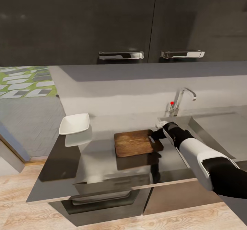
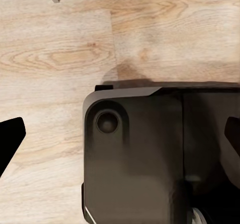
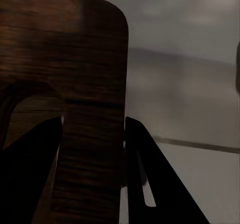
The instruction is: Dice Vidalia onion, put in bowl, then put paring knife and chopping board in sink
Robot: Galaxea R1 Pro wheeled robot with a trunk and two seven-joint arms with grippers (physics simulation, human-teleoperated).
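Note:
My right gripper (image 1: pixel 156 136) is shut on the slot-handle end of the dark-brown chopping board (image 1: pixel 132 142), which hangs slightly above the grey countertop (image 1: pixel 99 161) over its own reflection. In the right wrist view the board (image 3: pixel 75 58) sits clamped between my two black fingers (image 3: pixel 145 154). The white squarish bowl (image 1: pixel 73 123) stands at the counter's far left. Just right of the board is the steel sink (image 1: pixel 193 122) with its chrome tap (image 1: pixel 181 101); my forearm covers much of the basin. My left gripper (image 2: pixel 120 139) is open over the floor. The onion and paring knife are out of view.
Dark wall cabinets with chrome handles (image 1: pixel 121 55) hang above the counter. The sink's flat drainboard (image 1: pixel 223 127) stretches off to the right. In the left wrist view the robot's dark base (image 2: pixel 150 159) rests on the light wooden floor (image 2: pixel 55 58).

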